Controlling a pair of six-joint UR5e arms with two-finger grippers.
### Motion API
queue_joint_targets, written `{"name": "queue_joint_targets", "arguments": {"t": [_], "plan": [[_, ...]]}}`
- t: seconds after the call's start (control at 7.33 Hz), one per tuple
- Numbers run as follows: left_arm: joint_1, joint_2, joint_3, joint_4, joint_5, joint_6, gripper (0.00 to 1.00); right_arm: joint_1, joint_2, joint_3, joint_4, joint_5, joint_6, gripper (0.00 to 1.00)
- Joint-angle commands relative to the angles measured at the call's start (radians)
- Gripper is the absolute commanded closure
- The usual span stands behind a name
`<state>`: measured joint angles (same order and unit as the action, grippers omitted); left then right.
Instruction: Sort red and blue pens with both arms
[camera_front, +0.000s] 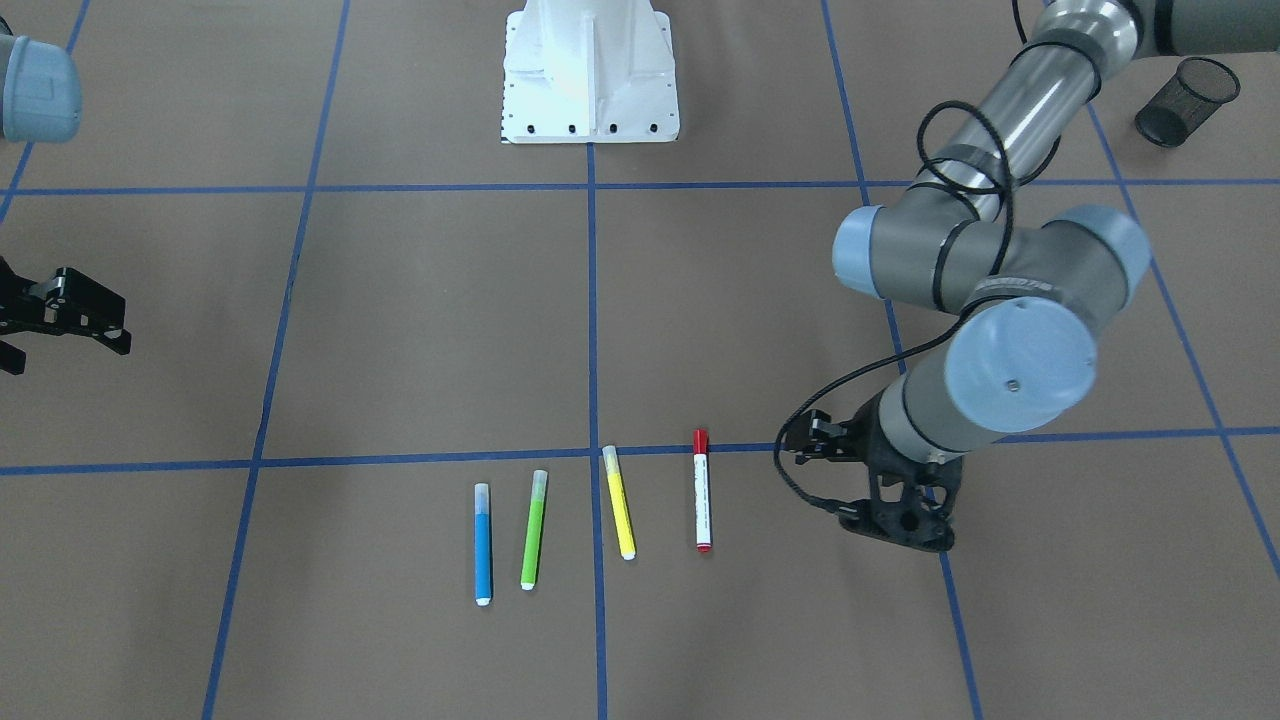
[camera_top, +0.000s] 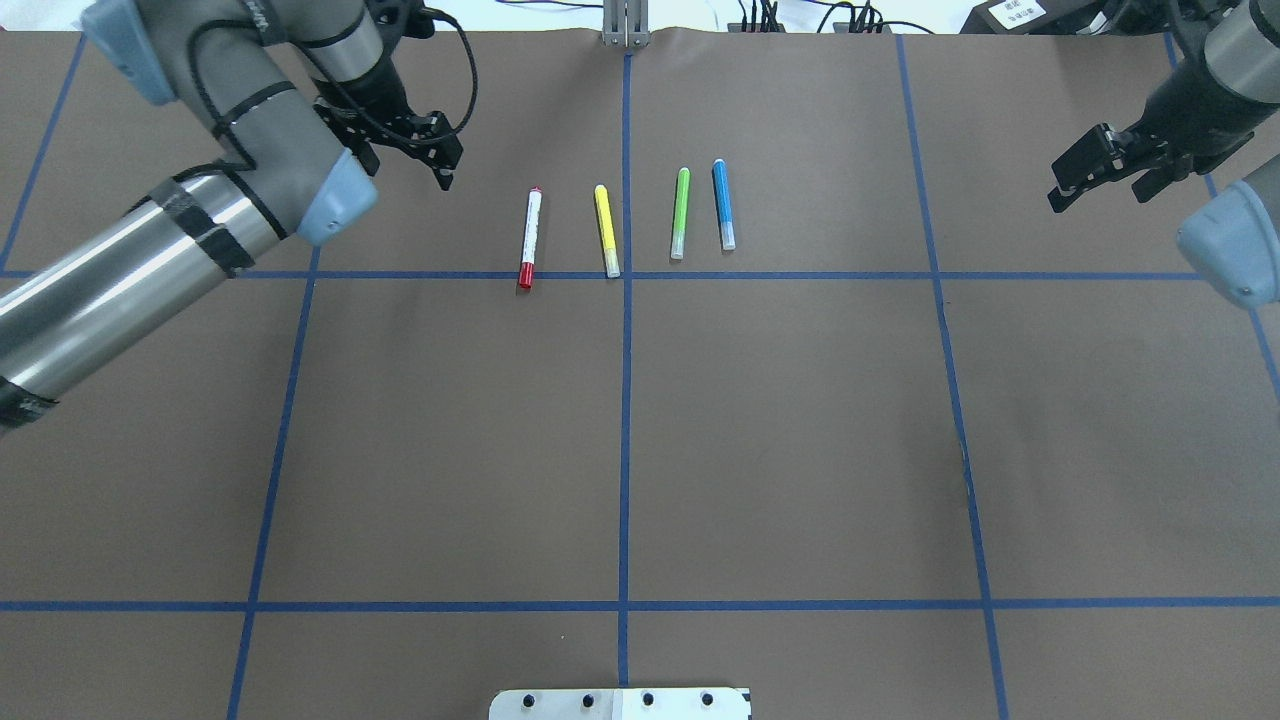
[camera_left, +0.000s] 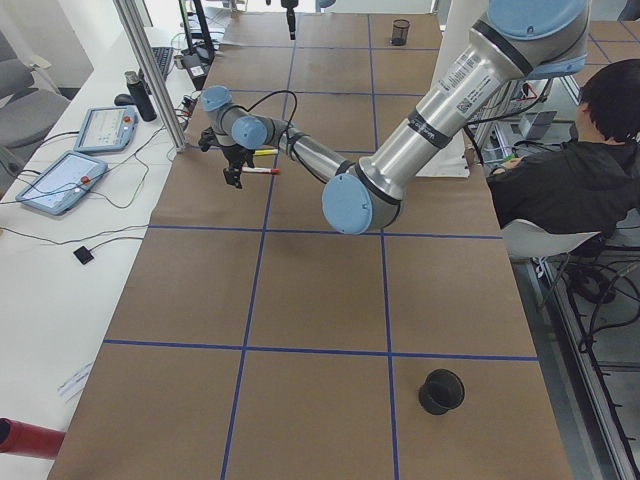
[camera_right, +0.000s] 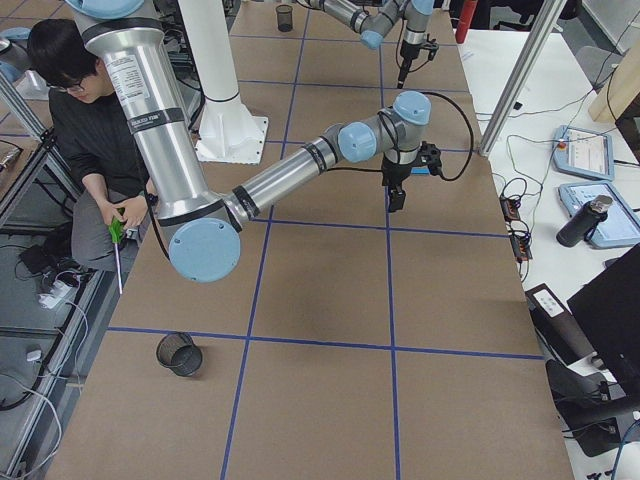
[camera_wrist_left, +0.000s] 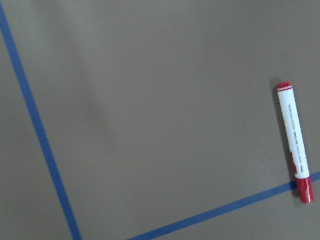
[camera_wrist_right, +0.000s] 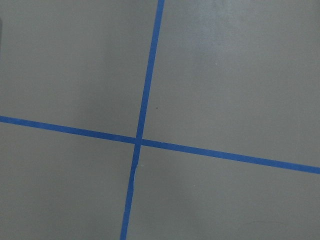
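Nothing has been sorted yet: all four markers lie in a row at the far side of the bench (camera_top: 800, 450). The red pen (camera_top: 530, 238) is at the left end with its cap on a blue tape line, and the blue pen (camera_top: 723, 204) is at the right end. The yellow marker (camera_top: 606, 230) and green marker (camera_top: 680, 213) lie between them. The left hand (camera_top: 412, 150) hovers just left of the red pen, apparently spread and empty. The right hand (camera_top: 1098, 185) hangs well right of the blue pen, fingers apart, gripping nothing. Both pickups and placements remain, probably into the mesh cup (camera_front: 1188, 100) and its twin.
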<state>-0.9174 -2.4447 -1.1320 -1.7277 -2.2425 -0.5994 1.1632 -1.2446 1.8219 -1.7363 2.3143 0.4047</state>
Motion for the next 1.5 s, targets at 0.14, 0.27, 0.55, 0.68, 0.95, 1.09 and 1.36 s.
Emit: {"name": "queue_joint_targets", "arguments": {"t": [0.14, 0.27, 0.55, 0.68, 0.95, 1.09, 1.36], "plan": [[0.118, -0.094, 0.159, -0.175, 0.153, -0.157, 0.03, -0.011, -0.004, 0.016, 0.008, 0.0, 0.005, 0.0], [0.149, -0.096, 0.181, -0.214, 0.199, -0.189, 0.04, -0.011, -0.003, 0.017, 0.008, 0.002, 0.006, 0.0], [0.172, -0.097, 0.185, -0.219, 0.211, -0.229, 0.11, -0.013, -0.003, 0.008, 0.008, 0.029, 0.006, 0.0], [0.172, -0.102, 0.184, -0.219, 0.211, -0.258, 0.21, -0.013, -0.003, 0.001, 0.006, 0.034, 0.006, 0.0], [0.172, -0.097, 0.184, -0.219, 0.211, -0.27, 0.47, -0.014, 0.001, -0.004, 0.006, 0.034, 0.006, 0.0], [0.172, -0.096, 0.182, -0.219, 0.21, -0.272, 0.48, -0.016, -0.003, -0.009, 0.006, 0.034, 0.005, 0.0], [0.172, -0.094, 0.181, -0.217, 0.211, -0.272, 0.5, -0.016, -0.001, -0.015, 0.008, 0.034, 0.005, 0.0]]}}
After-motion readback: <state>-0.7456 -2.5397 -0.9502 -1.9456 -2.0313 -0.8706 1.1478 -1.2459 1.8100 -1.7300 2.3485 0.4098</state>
